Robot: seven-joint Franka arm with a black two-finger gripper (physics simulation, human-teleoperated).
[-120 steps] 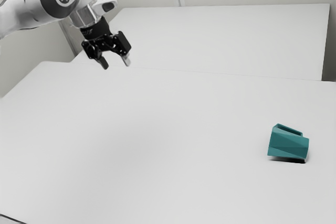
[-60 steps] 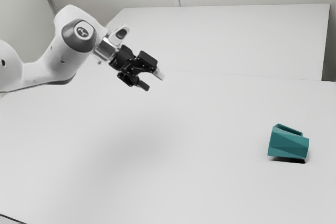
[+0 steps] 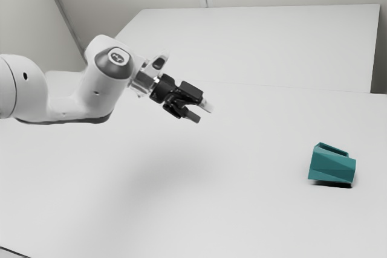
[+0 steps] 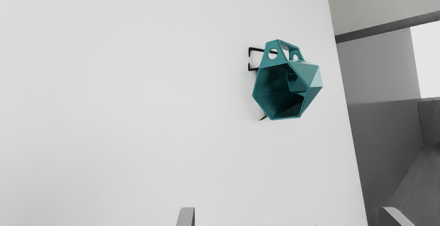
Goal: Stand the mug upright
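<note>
The teal, many-sided, hard-walled mug (image 3: 332,166) lies on its side on the smooth white table (image 3: 242,203), at the exterior view's right; its open mouth faces toward the black two-fingered hand (image 3: 202,113), and its angular teal handle (image 4: 270,63) juts from its side; the hand is well apart from the mug, above the table and toward the exterior view's left; it is released, its fingers (image 4: 186,217) spread wide with nothing between them.
</note>
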